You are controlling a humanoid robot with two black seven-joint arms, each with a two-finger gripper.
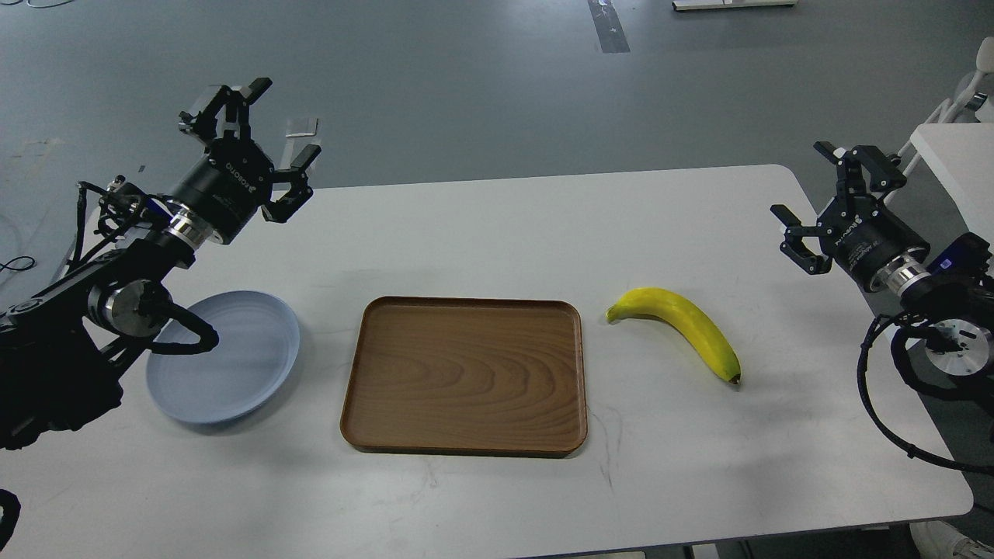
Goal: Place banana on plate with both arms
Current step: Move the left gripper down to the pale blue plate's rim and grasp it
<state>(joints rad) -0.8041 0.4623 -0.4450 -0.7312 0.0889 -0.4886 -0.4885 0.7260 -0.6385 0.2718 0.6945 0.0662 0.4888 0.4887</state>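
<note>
The black left gripper (252, 147) hangs with its claw fingers spread wide and empty above the far left of the white table (497, 233), and the black right gripper (835, 202) is likewise splayed open, holding nothing, at the right edge. The curved bright yellow banana (683, 326) lies on the table just right of the rectangular brown wooden tray (466, 373), while the round pale blue-grey plate (233, 365) sits left of the tray, partly under the left arm.

The 2 black arms enter from opposite sides, wrists raised. The left gripper (252, 147) and the right gripper (835, 206) both have fingers spread wide, holding nothing.
</note>
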